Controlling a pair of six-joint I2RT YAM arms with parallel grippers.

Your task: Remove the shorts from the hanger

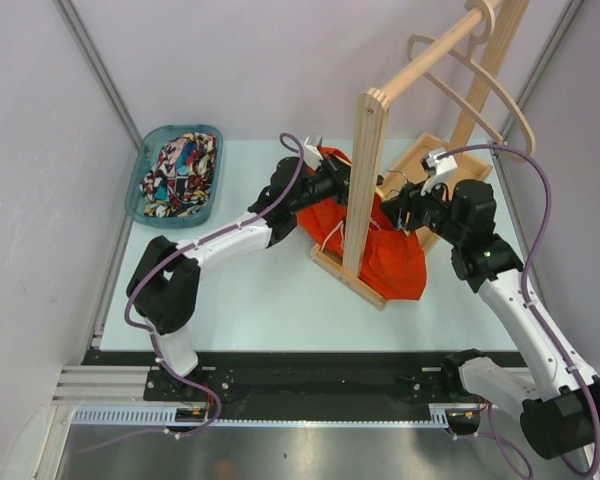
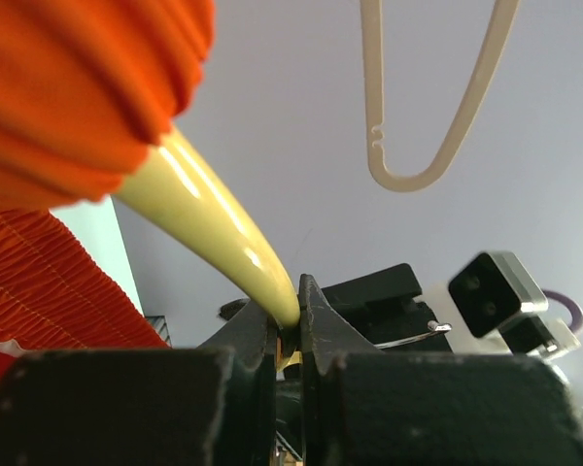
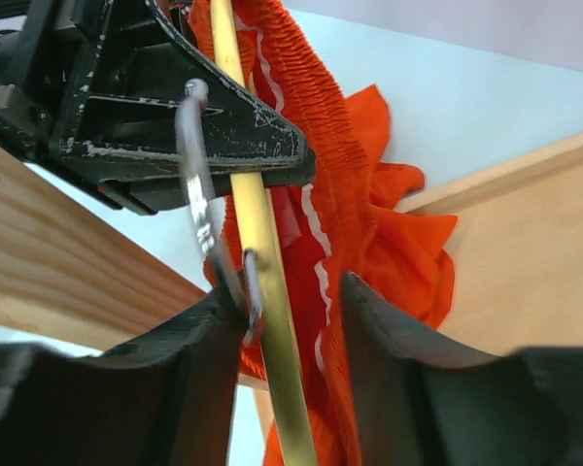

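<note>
though apart, right fingers (image 3: pixel 180 364) astride hanger (image 3: pixel 257 218)

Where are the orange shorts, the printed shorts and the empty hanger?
orange shorts (image 1: pixel 395 265): top view, spread fabric.
printed shorts (image 1: pixel 180 170): top view, middle of the pile.
empty hanger (image 2: pixel 372 68): left wrist view, one side strand.

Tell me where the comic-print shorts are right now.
In the top view, the comic-print shorts lie in the teal tray at the far left corner of the table, well left of the wooden rack and the orange shorts.
</note>
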